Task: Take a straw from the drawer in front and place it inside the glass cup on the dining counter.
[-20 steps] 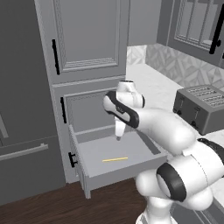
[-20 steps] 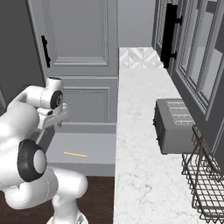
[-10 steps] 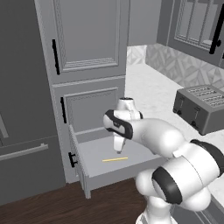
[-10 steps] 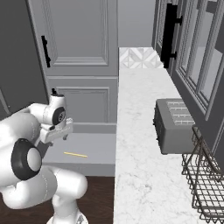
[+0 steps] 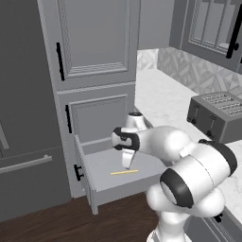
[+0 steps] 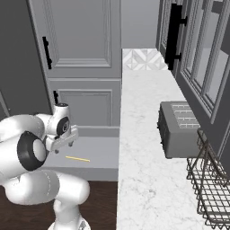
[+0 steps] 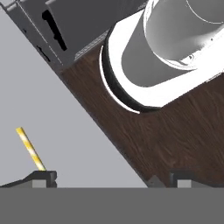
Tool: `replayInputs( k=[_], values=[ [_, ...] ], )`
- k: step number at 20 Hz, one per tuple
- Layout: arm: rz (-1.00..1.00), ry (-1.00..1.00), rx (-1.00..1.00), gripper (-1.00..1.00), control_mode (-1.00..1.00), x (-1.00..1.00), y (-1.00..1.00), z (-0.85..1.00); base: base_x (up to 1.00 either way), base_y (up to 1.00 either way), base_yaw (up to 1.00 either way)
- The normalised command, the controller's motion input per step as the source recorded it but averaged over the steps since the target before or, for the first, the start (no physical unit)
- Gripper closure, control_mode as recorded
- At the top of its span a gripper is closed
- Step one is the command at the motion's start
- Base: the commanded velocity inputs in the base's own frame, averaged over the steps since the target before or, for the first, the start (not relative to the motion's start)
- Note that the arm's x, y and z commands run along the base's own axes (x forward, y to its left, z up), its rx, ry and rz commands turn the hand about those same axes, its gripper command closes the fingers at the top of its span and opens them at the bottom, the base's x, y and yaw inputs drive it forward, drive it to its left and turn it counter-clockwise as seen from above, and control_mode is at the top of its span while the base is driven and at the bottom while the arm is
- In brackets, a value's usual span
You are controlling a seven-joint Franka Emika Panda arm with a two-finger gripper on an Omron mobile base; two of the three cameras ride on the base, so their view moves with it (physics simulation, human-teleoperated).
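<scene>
a: how are the jaws seen?
b: spread wide, with nothing held between them. the gripper [image 5: 126, 165] is pointed down into the open drawer [image 5: 101, 166], just above its grey floor.
a: and where is the straw found, relative to the jaws?
b: the straw [image 5: 124, 172] is lying flat on the drawer floor, just below and beside the fingertips. in the hand view the straw [image 7: 30, 148] is seen running up from one fingertip [image 7: 41, 177], outside the gap between the two; whether it is touched cannot be told.
a: what else is seen beyond the jaws?
b: the toaster [image 6: 179, 130] is set on the marble worktop [image 6: 146, 148], well apart to the side, with a wire basket [image 6: 214, 191] near it.
</scene>
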Motion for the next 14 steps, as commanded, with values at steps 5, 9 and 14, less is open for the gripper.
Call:
replayInputs(
  k=[5, 9, 14],
  values=[
    [0.00, 0.00, 0.00, -1.00, -1.00, 0.55, 0.00, -0.29, 0.00, 0.00, 0.00],
    [0.00, 0.00, -0.01, -1.00, -1.00, 0.56, 0.00, -0.34, 0.00, 0.00, 0.00],
    [0.00, 0.00, -0.04, -1.00, -1.00, 0.52, 0.02, -0.33, 0.00, 0.00, 0.00]
  ],
)
